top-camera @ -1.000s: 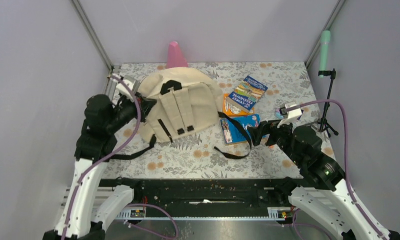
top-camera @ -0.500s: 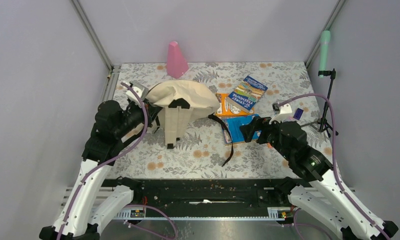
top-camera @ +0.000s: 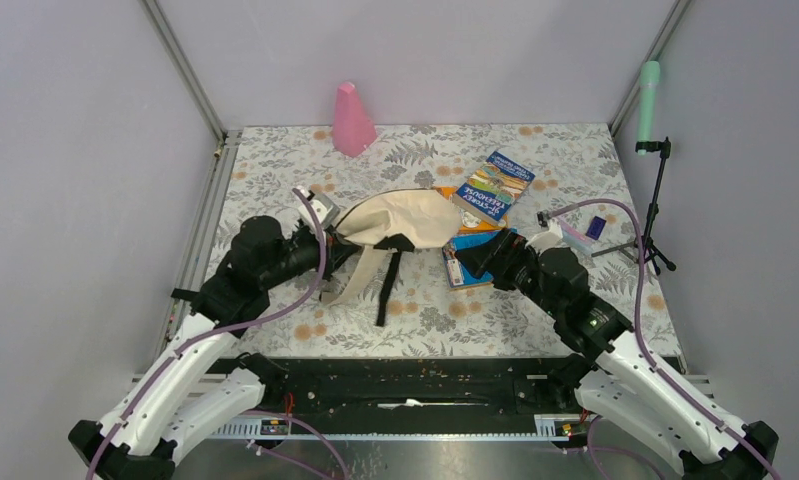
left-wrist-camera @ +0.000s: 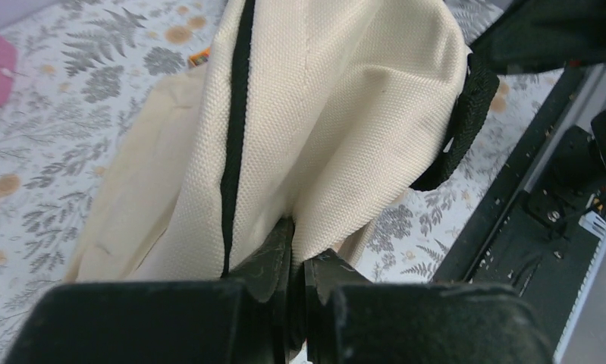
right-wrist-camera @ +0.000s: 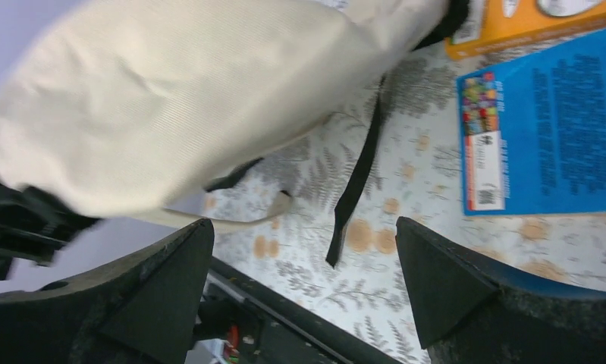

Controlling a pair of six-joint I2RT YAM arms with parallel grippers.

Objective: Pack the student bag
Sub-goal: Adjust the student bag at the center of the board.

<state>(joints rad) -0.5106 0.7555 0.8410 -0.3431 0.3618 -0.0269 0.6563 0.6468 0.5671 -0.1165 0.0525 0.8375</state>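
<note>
Pinching a student bag (left-wrist-camera: 345,114) fold, left gripper (left-wrist-camera: 296,254) is clamped tight; the left wrist view shows it. Right gripper (right-wrist-camera: 303,227) is spread wide, holding nothing, above strap (right-wrist-camera: 356,182) and blue book (right-wrist-camera: 557,129). Bag hangs over mid-table between grippers. Floral table (top-camera: 575,150), pink cone (top-camera: 352,118) at back, grey walls.

It was a robot test cell in a lab: plain grey panels (top-camera: 75,150) walled the table in, joined by bare aluminium posts (top-camera: 185,68). A floral cloth (top-camera: 415,310) covered the table, a black mounting rail (top-camera: 405,372) ran along the near edge behind the left gripper (top-camera: 341,238), and a small tripod stand (top-camera: 658,205) stood right of the right gripper (top-camera: 467,262).
</note>
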